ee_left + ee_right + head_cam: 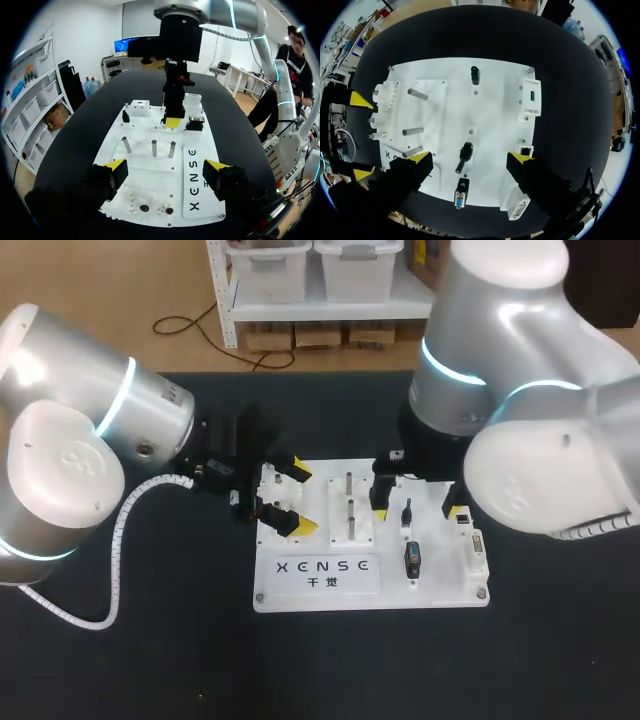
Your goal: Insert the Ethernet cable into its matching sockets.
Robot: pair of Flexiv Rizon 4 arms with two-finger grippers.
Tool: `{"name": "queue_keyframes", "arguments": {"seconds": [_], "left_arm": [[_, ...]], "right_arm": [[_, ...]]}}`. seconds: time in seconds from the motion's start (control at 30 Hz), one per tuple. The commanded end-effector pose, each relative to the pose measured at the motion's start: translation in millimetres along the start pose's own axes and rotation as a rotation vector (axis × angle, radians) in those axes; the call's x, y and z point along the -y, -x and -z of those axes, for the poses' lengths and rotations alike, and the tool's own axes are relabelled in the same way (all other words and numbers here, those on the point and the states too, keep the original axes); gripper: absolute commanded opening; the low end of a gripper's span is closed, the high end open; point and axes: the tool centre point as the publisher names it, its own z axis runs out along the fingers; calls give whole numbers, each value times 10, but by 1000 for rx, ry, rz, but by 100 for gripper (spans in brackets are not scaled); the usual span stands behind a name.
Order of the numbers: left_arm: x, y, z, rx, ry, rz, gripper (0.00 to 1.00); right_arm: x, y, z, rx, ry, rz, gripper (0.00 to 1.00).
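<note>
– where's the ethernet cable?
– start at the left. the left gripper (298,498) is over the left edge of the white board (440,592). its fingers are apart and hold nothing. next come three pegs (350,505) standing up. the cable is past those.
– that small black plug (464,152) with the short tail?
– i think so, but it's too small to be sure. it stands upright on the board, and its tail points up.
– which arm is nearer?
– the right one, by a lot. the right gripper (418,512) hangs above the plug with a finger on each side, wide apart, not touching it.
– and where does it go?
– i'd guess the little socket (525,149) near the board's right edge, just past the outer right finger. it looks empty. so the gripper would go down, pinch, then carry the plug to the right.
</note>
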Motion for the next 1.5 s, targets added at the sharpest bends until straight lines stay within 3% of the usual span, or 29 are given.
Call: {"name": "queue_keyframes", "arguments": {"seconds": [0.03,0.1,0.17,0.23,0.4,0.53,0.7,0.97,1.5], "left_arm": [[-2,2,-13,-3,2,1,100],[-2,2,-13,-3,2,1,100],[-2,2,-13,-3,2,1,100],[-2,2,-13,-3,2,1,100],[-2,2,-13,-3,2,1,100],[-2,2,-13,-3,2,1,100],[-2,2,-13,-3,2,1,100],[-2,2,-13,-3,2,1,100],[-2,2,-13,-3,2,1,100]], "right_arm": [[-32,47,-49,-17,-17,5,100],[-26,47,-58,-18,-24,12,100],[-18,46,-69,-22,-31,15,89],[-8,47,-80,-24,-39,17,51],[-17,60,-98,-27,-48,31,36],[-21,66,-104,-26,-51,37,31],[-23,66,-107,-26,-50,40,0],[7,40,-43,-14,-48,34,0],[242,128,437,40,-51,15,0]]}}
